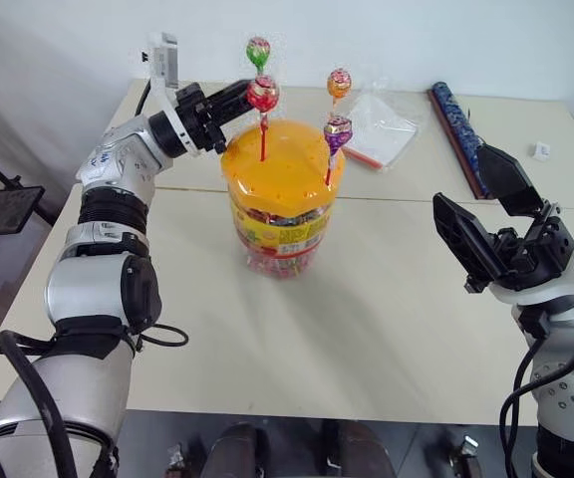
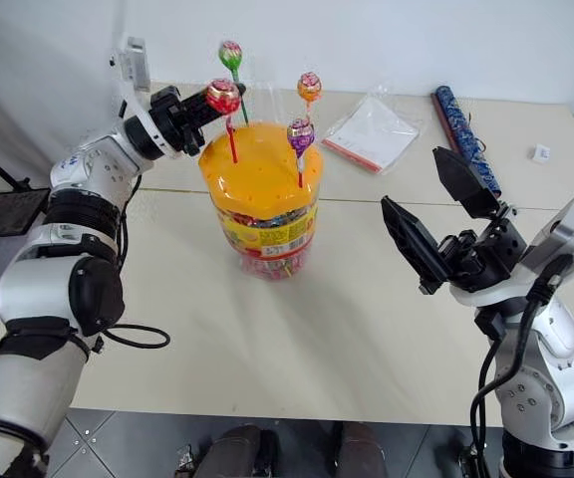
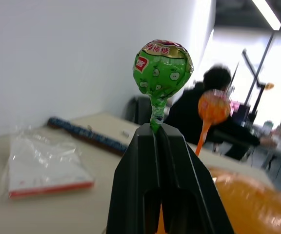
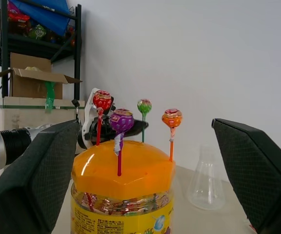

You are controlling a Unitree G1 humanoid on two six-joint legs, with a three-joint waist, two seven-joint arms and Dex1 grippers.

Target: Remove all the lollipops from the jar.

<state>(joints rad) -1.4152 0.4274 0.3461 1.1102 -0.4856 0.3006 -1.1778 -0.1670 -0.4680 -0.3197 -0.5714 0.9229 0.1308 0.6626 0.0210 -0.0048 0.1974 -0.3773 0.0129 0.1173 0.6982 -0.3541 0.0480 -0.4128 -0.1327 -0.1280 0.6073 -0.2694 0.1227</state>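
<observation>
1. Left gripper: arm raised and stretched forward from the table's left side, wrist angled up and inward toward the jar. Jaws pinched together on the neck of the green lollipop, whose head stood just above the fingertips.
2. Green lollipop: seen from the head camera, it stood highest of the four, behind the jar's back-left edge, its stick running down to the closed jaws; whether the stick's end sat in the lid could not be told.
3. Jar: upright at mid-table, just beside and below the left jaws, well apart from the right jaws. Orange dome lid on.
4. Red lollipop: stick planted in the lid, head close in front of the left jaws.
5. Purple lollipop: planted at the lid's right side.
6. Orange lollipop: upright at the lid's far right edge.
7. Right gripper: forearm bent, held high over the table's right side, pointing up and inward at the jar. Jaws spread wide, holding nothing.
8. Clear bag: flat on the table beyond the jar.
</observation>
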